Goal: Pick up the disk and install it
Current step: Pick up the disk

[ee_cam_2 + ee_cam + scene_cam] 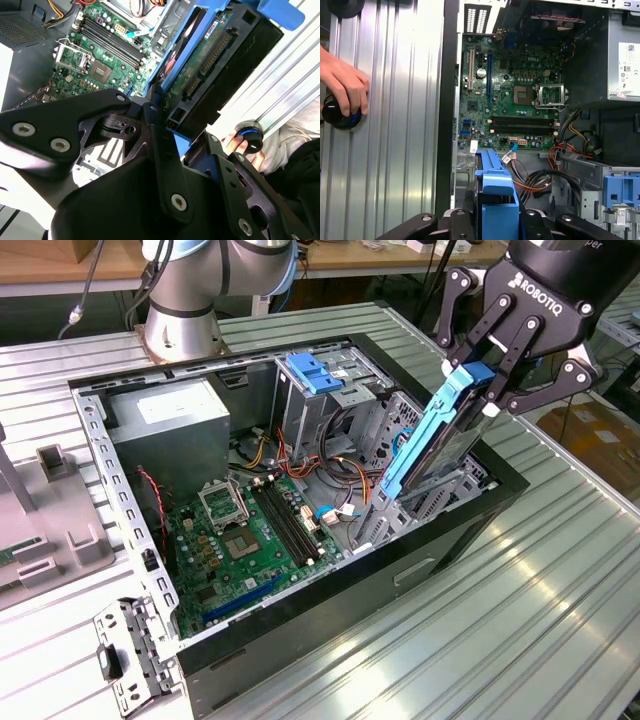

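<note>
Gripper point(490, 390) clamped on the disk point(425, 435), fingers closed on its upper end over the blue rail. Disk is tilted steeply: top end is up in the gripper above the rim of the open computer case point(450, 540), and bottom end is down inside the case by the orange cables, next to the drive cage point(345, 405). Can't tell if the bottom end touches anything. The second wrist view shows the disk's green circuit-board side.

Inside the case: motherboard point(240, 540) on the floor, grey power supply box point(170, 415) at the far corner, blue bracket point(315, 372) on top of the drive cage.

The case sits on a ribbed metal table point(520, 640), with the arm base point(185, 310) bolted behind it. There is a grey fixture point(50, 510) at the exterior view's left.

A person's hand point(345, 82) rests on a black knob point(340, 116) (blue ring round it) on the table, well apart from the case.

Wooden workbench point(50, 260) at the back.
</note>
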Tool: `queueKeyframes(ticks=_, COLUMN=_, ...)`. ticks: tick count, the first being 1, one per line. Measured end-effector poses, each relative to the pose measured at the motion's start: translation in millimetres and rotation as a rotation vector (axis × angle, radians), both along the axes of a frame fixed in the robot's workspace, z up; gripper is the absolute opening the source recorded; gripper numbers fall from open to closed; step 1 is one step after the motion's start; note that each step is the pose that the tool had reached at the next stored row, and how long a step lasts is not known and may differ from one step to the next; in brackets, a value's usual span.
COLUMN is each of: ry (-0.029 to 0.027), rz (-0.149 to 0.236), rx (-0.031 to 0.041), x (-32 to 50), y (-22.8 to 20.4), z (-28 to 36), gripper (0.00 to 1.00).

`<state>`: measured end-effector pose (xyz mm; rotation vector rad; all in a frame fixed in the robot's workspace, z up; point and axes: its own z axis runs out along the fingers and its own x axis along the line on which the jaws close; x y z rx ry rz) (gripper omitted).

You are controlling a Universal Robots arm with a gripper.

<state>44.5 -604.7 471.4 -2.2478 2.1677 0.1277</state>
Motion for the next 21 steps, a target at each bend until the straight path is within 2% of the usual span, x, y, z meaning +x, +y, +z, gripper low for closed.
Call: queueKeyframes(ticks=21, ry=0.0000, rz=0.000, rx=0.0001, x=32.4, y=-0.3, z=-0.1, gripper=0.37)
